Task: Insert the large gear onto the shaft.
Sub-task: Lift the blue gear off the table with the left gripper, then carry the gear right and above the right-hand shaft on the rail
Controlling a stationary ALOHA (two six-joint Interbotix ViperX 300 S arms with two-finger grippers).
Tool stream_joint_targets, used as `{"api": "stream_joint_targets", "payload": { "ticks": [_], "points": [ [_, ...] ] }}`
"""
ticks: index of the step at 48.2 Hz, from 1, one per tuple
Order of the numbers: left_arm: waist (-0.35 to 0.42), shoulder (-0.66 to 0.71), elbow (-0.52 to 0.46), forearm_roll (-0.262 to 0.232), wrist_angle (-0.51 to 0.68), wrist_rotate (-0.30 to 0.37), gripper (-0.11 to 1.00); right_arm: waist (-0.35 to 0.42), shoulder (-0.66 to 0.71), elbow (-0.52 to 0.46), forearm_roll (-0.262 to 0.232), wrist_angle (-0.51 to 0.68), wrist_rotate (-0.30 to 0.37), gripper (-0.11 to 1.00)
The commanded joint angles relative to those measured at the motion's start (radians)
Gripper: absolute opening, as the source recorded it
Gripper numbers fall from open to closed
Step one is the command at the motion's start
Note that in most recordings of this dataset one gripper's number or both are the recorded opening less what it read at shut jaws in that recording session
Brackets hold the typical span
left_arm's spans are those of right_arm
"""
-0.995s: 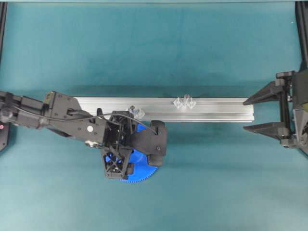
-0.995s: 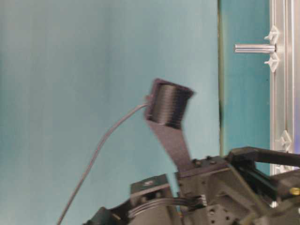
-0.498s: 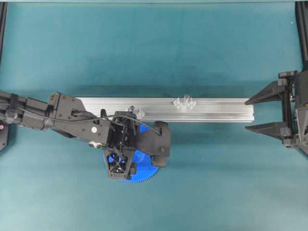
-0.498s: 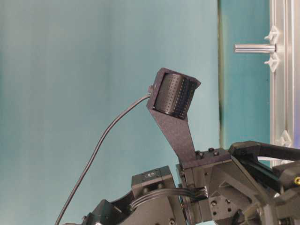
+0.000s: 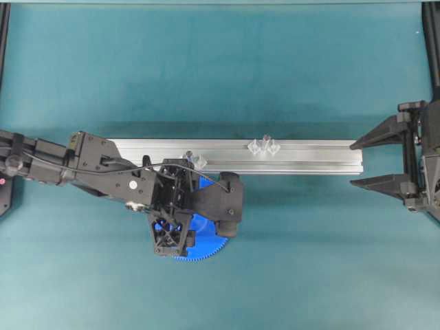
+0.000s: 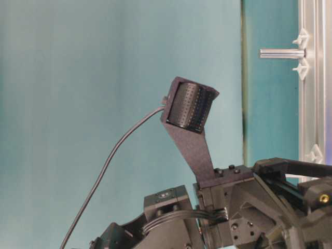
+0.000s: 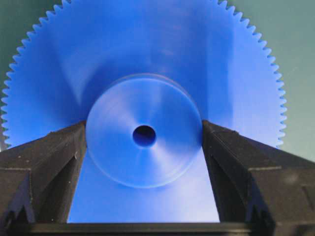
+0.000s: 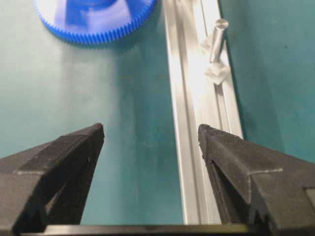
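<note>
Teal surface [image 5: 309,261]: your left jaws [image 7: 143,135] flank the large gear's [image 7: 147,59] hub, contact unclear; your right jaws [image 8: 150,140] gape empty.

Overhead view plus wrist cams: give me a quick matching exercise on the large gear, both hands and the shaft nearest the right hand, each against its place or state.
1. large gear
2. left hand
3. right hand
4. shaft

A. open, empty, off the rail's end
B. mounted on the rail
C. flat on the teal mat
D. fingers either side of the blue hub

Pairs: 1-C, 2-D, 3-A, 4-B
</note>
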Motion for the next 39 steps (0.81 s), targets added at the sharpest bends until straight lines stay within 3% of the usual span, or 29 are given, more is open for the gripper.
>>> {"api": "stream_joint_targets", "payload": {
  "ticks": [1, 15, 24, 39],
  "points": [
    [-0.002, -0.058, -0.043, 0.0, 0.002, 0.003, 0.78, -0.003, 0.003, -0.012, 0.002, -0.005, 0.009, 0.83],
    [-0.002, -0.087, -0.129, 0.005, 0.055, 0.023, 0.78, -0.009, -0.006, -0.011, 0.002, -0.002, 0.009, 0.83],
    [0.029, -0.095, -0.235, 0.008, 0.126, 0.13, 0.78, -0.014, -0.029, 0.005, 0.002, -0.003, 0.009, 0.83],
    [0.161, -0.061, -0.391, 0.008, 0.152, 0.242, 0.78, -0.017, -0.147, 0.032, 0.002, 0.015, 0.044, 0.83]
  ]
}}
